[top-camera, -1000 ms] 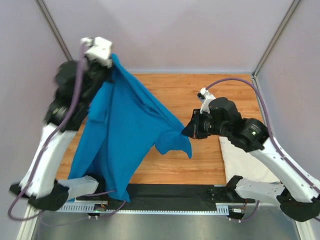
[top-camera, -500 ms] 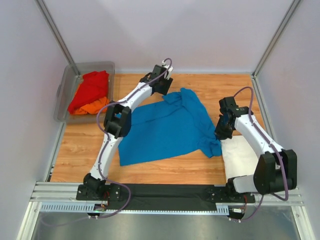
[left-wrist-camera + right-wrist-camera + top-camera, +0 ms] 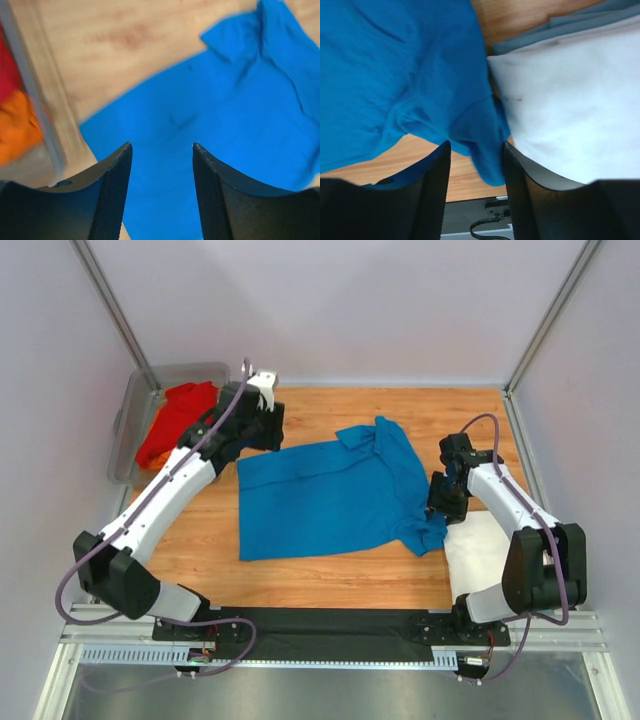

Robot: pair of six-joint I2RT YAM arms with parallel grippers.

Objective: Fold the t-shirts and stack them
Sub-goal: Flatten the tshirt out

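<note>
Both your left claw (image 3: 161, 150) and right claw (image 3: 472, 147) gape empty over the blue shirt (image 3: 320, 498) on the tabletop (image 3: 330, 578), and pinching its bunched sleeve (image 3: 425, 533) could snag the white shirt (image 3: 482, 552) just beside.

The blue t-shirt (image 3: 320, 495), aloft a second ago, now lies spread out, and the left claw (image 3: 161, 146) has withdrawn leftward.

Blue t-shirt (image 3: 320, 495) soft matt cloth; table (image 3: 330, 578) smooth wood; tub (image 3: 185, 370) see-through plastic.
</note>
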